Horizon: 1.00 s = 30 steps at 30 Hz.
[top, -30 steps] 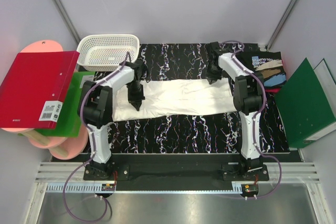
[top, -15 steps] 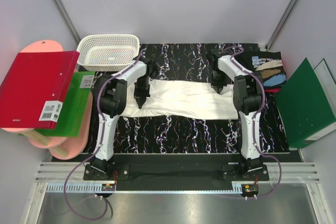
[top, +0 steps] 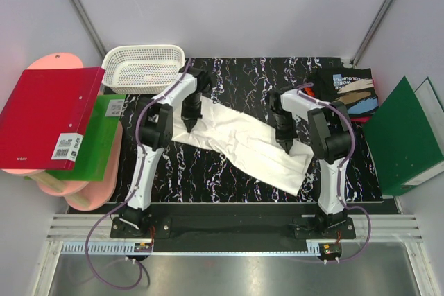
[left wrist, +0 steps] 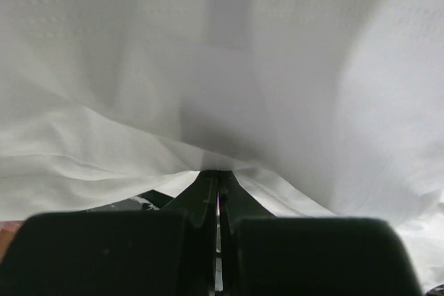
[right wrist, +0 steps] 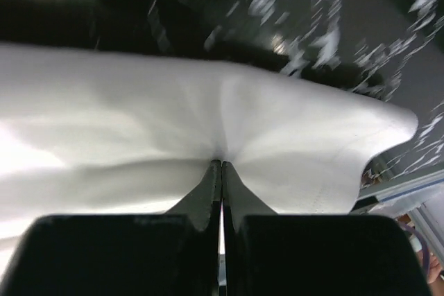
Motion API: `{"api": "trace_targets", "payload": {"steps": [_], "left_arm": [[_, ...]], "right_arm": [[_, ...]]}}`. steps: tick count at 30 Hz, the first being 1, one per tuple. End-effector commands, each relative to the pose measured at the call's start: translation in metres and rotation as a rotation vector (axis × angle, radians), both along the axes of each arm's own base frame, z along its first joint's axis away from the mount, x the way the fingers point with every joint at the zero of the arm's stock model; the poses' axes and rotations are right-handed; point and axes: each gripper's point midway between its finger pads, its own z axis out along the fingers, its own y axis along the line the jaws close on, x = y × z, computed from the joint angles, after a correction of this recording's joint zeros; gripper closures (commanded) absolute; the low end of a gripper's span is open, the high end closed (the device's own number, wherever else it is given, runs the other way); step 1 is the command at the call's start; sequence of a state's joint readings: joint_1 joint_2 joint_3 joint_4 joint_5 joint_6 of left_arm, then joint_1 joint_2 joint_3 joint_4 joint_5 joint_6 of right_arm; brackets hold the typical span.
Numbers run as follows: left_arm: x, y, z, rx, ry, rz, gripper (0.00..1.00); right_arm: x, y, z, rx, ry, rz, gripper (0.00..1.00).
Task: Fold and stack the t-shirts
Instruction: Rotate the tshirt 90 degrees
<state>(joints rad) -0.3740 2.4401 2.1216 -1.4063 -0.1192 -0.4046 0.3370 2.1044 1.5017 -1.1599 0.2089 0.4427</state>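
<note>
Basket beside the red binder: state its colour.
The basket is white, clearest in the top view.

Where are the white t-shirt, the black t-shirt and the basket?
white t-shirt (top: 239,140), top external view, middle of the cloth.
black t-shirt (top: 355,91), top external view, on its print.
basket (top: 142,71), top external view, its bare lattice floor.

I'm working in a robotics lab test cell, not a home. Plain white enclosure walls (top: 229,5) with metal corner struts (top: 76,5) box in a black marbled table (top: 236,171). The left arm (top: 142,164) and right arm (top: 331,164) are bolted by a slotted aluminium rail (top: 222,225), with purple cables (top: 94,254) looping loose. A red binder (top: 41,119), green binder (top: 402,136), white basket (top: 142,67) and white t-shirt (top: 243,140) look like staged props.
</note>
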Motion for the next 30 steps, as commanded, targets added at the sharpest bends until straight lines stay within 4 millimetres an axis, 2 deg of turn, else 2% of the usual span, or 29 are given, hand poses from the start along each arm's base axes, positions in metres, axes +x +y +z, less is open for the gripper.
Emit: {"api": "trace_targets", "payload": {"steps": [1,2,3,7,10,12,14,15,16,17,19,20,21,22,23,25,26,27,28,29,30], "left_arm": [[0.02,-0.02,-0.008,-0.066,-0.021,0.031,1.0],[0.03,-0.027,-0.001,-0.1,-0.047,0.032,1.0],[0.027,-0.033,-0.008,-0.121,-0.019,0.036,1.0],[0.028,-0.047,-0.009,-0.179,-0.015,0.05,1.0],[0.037,-0.063,-0.007,-0.252,-0.032,0.061,1.0],[0.045,-0.066,-0.003,-0.273,-0.056,0.062,1.0],[0.041,-0.061,0.011,-0.265,-0.07,0.047,1.0],[0.043,-0.059,0.017,-0.26,-0.105,0.037,1.0],[0.043,-0.057,0.025,-0.266,-0.129,0.023,0.9],[0.033,-0.051,0.043,-0.271,-0.15,0.018,0.75],[0.032,-0.049,0.062,-0.293,-0.216,0.002,0.44],[0.023,-0.045,0.081,-0.307,-0.248,-0.005,0.17],[0.023,-0.046,0.091,-0.331,-0.278,-0.009,0.05],[0.02,-0.046,0.101,-0.35,-0.299,-0.018,0.01],[0.014,-0.044,0.124,-0.376,-0.346,-0.027,0.01],[0.01,-0.043,0.147,-0.417,-0.4,-0.031,0.01],[0.004,-0.039,0.166,-0.431,-0.442,-0.033,0.01],[0.002,-0.034,0.174,-0.426,-0.463,-0.029,0.01],[-0.004,-0.029,0.176,-0.417,-0.468,-0.032,0.01],[-0.009,-0.023,0.19,-0.417,-0.508,-0.031,0.01],[-0.011,-0.013,0.193,-0.4,-0.521,-0.018,0.01]], "right_arm": [[-0.03,0.034,0.025,0.066,0.021,0.007,1.0],[-0.034,0.038,0.028,0.074,0.027,0.014,1.0],[-0.042,0.046,0.03,0.079,0.04,0.03,1.0],[-0.059,0.065,0.039,0.1,0.07,0.041,1.0],[-0.074,0.077,0.04,0.109,0.111,0.056,1.0],[-0.073,0.079,0.043,0.088,0.082,0.063,1.0],[-0.066,0.076,0.052,0.059,0.024,0.074,1.0],[-0.059,0.077,0.057,0.059,-0.009,0.073,1.0],[-0.052,0.076,0.062,0.048,-0.045,0.077,1.0],[-0.046,0.078,0.067,0.057,-0.078,0.082,1.0],[-0.027,0.087,0.079,0.088,-0.15,0.104,1.0],[-0.017,0.092,0.082,0.107,-0.187,0.117,1.0],[-0.002,0.1,0.095,0.131,-0.243,0.137,1.0],[0.008,0.102,0.101,0.133,-0.28,0.15,1.0],[0.02,0.109,0.103,0.155,-0.315,0.164,1.0],[0.045,0.125,0.122,0.207,-0.403,0.206,1.0],[0.058,0.134,0.12,0.227,-0.433,0.216,1.0],[0.071,0.144,0.13,0.255,-0.477,0.245,1.0],[0.079,0.153,0.131,0.287,-0.492,0.263,1.0],[0.089,0.161,0.116,0.291,-0.472,0.28,1.0],[0.104,0.173,0.127,0.321,-0.512,0.311,1.0]]}}
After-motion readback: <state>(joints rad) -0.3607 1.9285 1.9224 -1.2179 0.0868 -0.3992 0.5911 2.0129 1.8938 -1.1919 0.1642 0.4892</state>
